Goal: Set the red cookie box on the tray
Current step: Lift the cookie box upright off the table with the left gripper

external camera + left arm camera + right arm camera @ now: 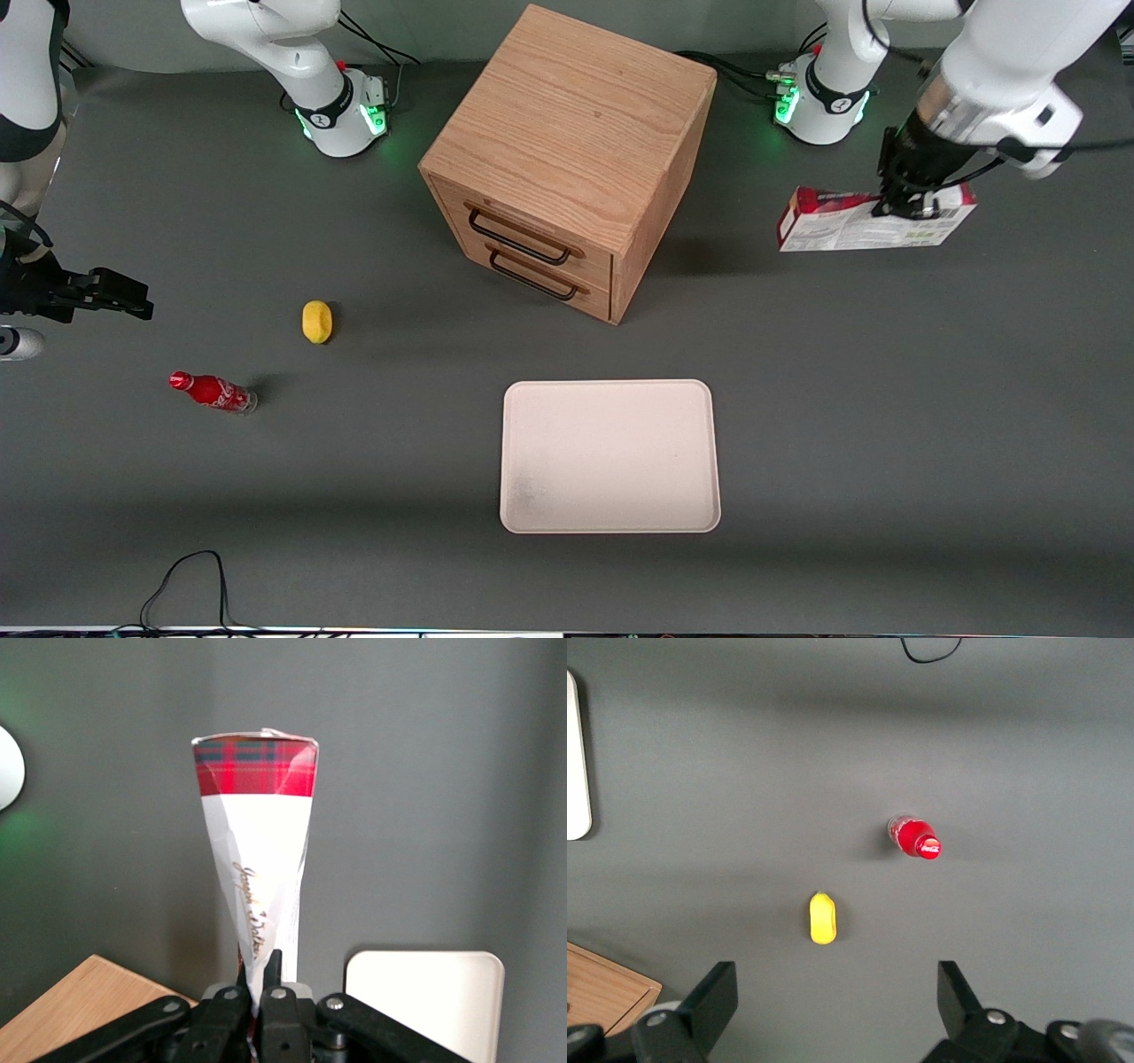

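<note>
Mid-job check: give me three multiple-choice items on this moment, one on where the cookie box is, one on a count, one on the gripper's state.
1. Where is the red cookie box?
A. on the tray
B. held by the gripper at the working arm's end of the table
C. on top of the wooden cabinet

2. How many drawer handles does the wooden cabinet show?
A. one
B. two
C. four

3. What is the gripper doing?
A. shut on the box
B. open above the tray
C. shut on the cola bottle

Answers:
1. B: the box hangs from the gripper, and the tray holds nothing.
2. B: two dark handles sit one above the other on its front.
3. A: in the left wrist view the fingers pinch the box's edge.
</note>
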Motion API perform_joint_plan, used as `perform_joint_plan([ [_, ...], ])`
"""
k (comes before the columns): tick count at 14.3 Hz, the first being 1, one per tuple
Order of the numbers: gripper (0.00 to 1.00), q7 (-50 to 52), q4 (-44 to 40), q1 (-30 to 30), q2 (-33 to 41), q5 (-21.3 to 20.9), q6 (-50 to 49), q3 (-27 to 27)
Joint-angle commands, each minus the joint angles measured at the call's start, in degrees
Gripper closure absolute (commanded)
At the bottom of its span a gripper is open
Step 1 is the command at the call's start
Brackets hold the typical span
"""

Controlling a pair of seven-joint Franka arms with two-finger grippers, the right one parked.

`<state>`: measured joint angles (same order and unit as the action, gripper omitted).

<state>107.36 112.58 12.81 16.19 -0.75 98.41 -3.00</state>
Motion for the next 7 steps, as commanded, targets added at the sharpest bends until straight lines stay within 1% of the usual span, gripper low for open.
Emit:
perform_joint_plan([
  [1, 1.00, -4.16, -4.91, -0.07, -1.51, -0.48, -2.79, 0.71],
  [3, 1.00, -9.95, -8.15, -0.07, -4.22, -0.39, -2.70, 0.80],
  [4, 1.00, -13.98, -14.26, -0.07, -9.37, -0.48, -3.13, 0.98],
  [7, 1.00, -25.41, -24.92, 0.72, -17.92, -0.66, -3.49, 0.72],
])
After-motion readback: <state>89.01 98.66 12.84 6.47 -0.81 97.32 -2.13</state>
